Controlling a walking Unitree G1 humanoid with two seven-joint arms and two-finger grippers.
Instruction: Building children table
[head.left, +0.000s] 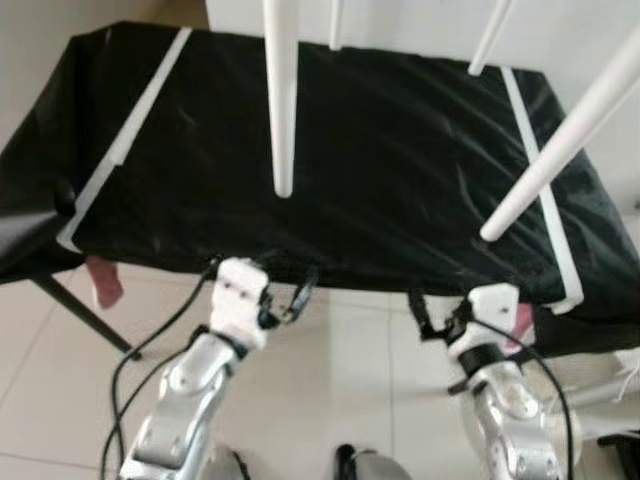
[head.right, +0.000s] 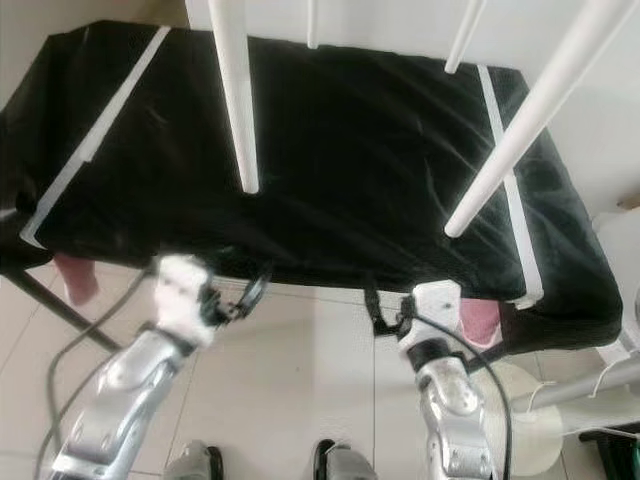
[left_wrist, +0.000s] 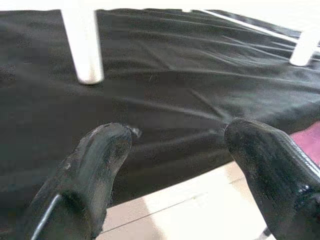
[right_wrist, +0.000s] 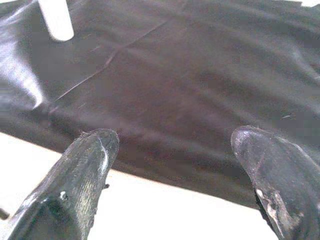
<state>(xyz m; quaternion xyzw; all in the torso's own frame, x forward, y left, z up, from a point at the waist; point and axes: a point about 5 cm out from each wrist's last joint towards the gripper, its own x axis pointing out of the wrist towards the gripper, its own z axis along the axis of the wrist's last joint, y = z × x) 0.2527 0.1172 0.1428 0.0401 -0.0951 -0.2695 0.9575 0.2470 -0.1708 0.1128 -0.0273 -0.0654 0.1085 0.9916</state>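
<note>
Head views: a black cloth-covered work surface (head.left: 400, 160) with white tape strips along its left and right sides stands before the robot. Over it hang four tapered white table legs, their tips pointing down toward the cloth — a near-left leg (head.left: 281, 100), a near-right leg (head.left: 565, 140), and two farther legs at the top edge, one (head.left: 336, 22) beside the near-left leg and one (head.left: 490, 35) further right. The tabletop they attach to lies beyond the upper frame; whether it rests on the cloth cannot be told.

The left gripper (head.left: 285, 300) is held at the near edge of the cloth, above the pale tiled floor (head.left: 330, 390), its white wrist housing just below the cloth's hem. In the left wrist view its two black fingers (left_wrist: 90, 170) stand spread apart with nothing between them — only black cloth and the blunt end of a white leg (left_wrist: 84, 45) beyond.

The right gripper (head.left: 435, 320) sits likewise at the near edge, further right. Its fingers (right_wrist: 82, 175) are parted too and hold nothing; another leg tip (right_wrist: 57, 20) shows beyond them.

A pink object (head.left: 103, 280) peeks out under the cloth's left edge, another (head.right: 478, 322) beside the right wrist. A black slanted support bar (head.left: 85, 315) runs under the left corner.
</note>
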